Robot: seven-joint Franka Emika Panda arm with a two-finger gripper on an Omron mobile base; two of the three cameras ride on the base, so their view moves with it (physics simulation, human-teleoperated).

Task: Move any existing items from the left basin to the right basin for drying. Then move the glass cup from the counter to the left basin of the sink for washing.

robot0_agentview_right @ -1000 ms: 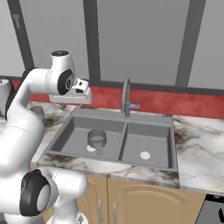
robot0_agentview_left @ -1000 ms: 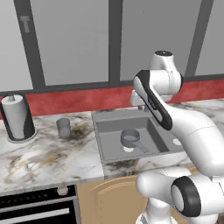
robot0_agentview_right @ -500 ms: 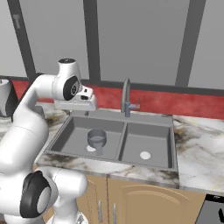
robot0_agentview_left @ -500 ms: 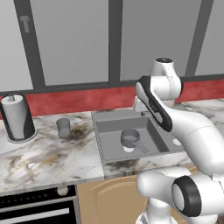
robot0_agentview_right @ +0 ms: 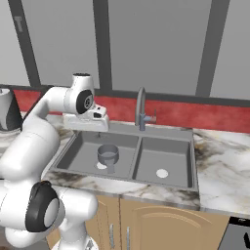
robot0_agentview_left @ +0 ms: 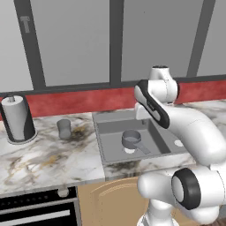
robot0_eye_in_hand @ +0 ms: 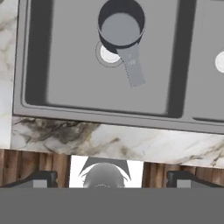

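The saucepan [robot0_eye_in_hand: 121, 27] sits over the drain in the left basin [robot0_eye_in_hand: 65, 83], handle pointing toward the sink's front edge; the fingers [robot0_eye_in_hand: 111, 178], released wide and empty, hover above the bench's front edge.

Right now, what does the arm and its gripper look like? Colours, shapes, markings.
The arm is glossy white, built from fat rounded links, with dark grey to black bands and round caps at the joints. Its hand is a blocky white piece carrying the gripper, whose two small dark fingertips show in the hand view. No cables, labels or markings are visible.
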